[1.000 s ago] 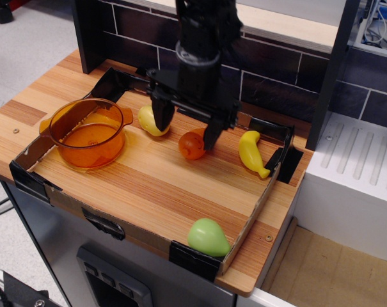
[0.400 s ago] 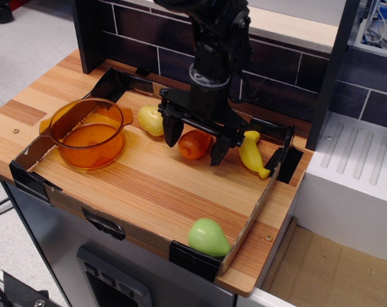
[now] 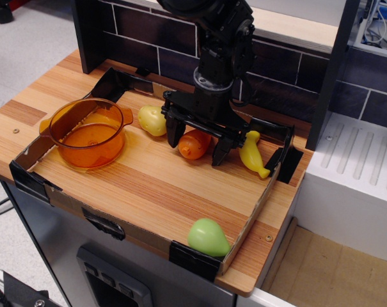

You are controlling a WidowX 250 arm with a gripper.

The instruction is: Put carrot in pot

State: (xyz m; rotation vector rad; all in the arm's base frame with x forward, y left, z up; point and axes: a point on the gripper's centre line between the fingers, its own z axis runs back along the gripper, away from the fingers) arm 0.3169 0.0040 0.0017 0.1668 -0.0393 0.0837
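The wooden table (image 3: 155,185) carries a low cardboard rim. Above it hangs the black arm, its gripper (image 3: 197,139) spread wide with a finger on either side of the carrot (image 3: 193,144), not clamping it. The orange pot (image 3: 87,133) sits at the left, well apart from the carrot. The carrot lies on the boards near the back, between a pale yellow fruit (image 3: 152,120) and the banana (image 3: 251,153). A green fruit (image 3: 207,236) rests at the front corner.
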